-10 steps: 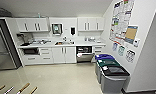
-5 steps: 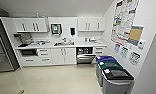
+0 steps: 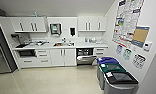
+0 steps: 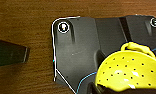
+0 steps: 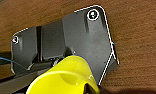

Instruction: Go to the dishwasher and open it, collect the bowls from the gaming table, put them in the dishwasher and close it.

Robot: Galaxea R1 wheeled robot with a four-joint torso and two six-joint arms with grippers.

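Far across the kitchen floor, dishwasher (image 3: 85, 56) sits open under the counter (image 3: 90, 45). Yellow bowls (image 4: 130, 72) ride near both wrists; hand grip cannot tell. Risk: bowl slipping while driving, clipping bins (image 3: 116, 77).

A pale glossy floor (image 3: 51, 80) carries a row of lidded bins (image 3: 116, 77) along the right-hand wall, in front and to the right of the dishwasher (image 3: 85, 56). The white countertop (image 3: 89, 45) above the dishwasher bears small kitchen items (image 3: 91, 40), too blurred to identify.
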